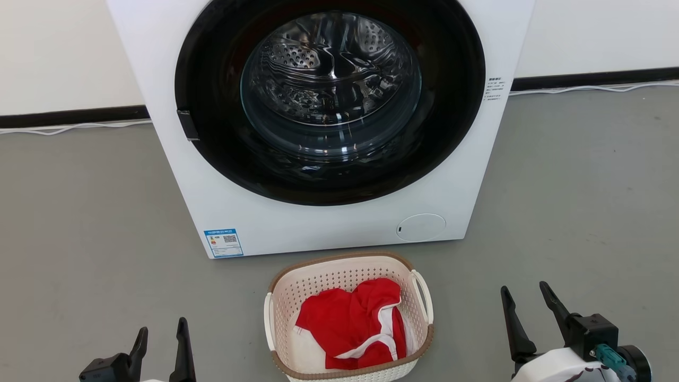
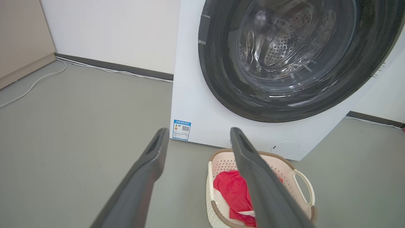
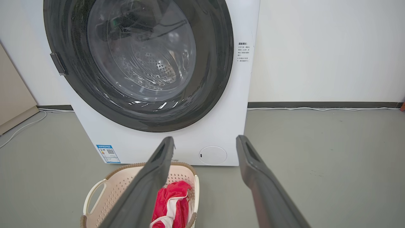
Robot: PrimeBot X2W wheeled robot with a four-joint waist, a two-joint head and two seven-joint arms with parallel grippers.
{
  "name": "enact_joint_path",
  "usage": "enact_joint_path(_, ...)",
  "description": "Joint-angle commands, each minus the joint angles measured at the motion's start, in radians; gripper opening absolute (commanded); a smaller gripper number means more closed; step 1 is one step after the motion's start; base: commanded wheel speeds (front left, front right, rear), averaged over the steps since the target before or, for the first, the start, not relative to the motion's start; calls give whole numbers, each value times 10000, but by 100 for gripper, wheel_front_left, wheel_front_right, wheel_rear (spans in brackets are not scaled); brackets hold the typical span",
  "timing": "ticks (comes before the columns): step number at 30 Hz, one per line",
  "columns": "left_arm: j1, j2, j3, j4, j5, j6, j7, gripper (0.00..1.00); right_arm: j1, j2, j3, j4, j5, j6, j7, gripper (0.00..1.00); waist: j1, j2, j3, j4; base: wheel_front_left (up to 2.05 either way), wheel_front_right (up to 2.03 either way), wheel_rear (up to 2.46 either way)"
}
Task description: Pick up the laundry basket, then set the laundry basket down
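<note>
The laundry basket [image 1: 339,278] is cream-white and perforated, with a brown rim and white loop handles. It stands on the grey floor just in front of the washing machine and holds a red and white garment [image 1: 353,323]. My left gripper [image 1: 162,335] is open, low at the basket's left and apart from it. My right gripper [image 1: 525,297] is open at the basket's right, also apart. The left wrist view has the basket [image 2: 221,161] past the open left gripper [image 2: 197,133]. The right wrist view has the basket [image 3: 117,186] at lower left of the open right gripper [image 3: 205,141].
A white front-loading washing machine [image 1: 329,223] with a dark round door [image 1: 330,101] stands behind the basket. A white cable [image 1: 594,89] runs along the dark skirting at the wall. A beige cabinet [image 2: 22,41] stands to the far left. Grey floor [image 1: 573,212] lies on both sides.
</note>
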Motion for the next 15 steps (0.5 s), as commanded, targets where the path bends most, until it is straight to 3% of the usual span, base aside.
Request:
enact_joint_path(1,-493,100,312,-217,112,32,-128,100,-177,-22,222,-219,-106,63,-30,100,0,0,-7,-1,0,0,0)
enact_joint_path(12,-394,55,329,-305,1,51,-94,100,-162,-22,254,-211,-91,63,-38,100,0,0,-37,-13,0,0,0)
enact_joint_path(13,9,-48,16,-6,-13,-2,-26,0,1,0,5,39,7,0,1,0,0,0,-37,-13,0,0,0)
enact_joint_path(15,92,-115,-10,214,-26,-5,-14,0,53,19,-2,241,22,-8,10,0,0,0,-37,-12,0,0,0)
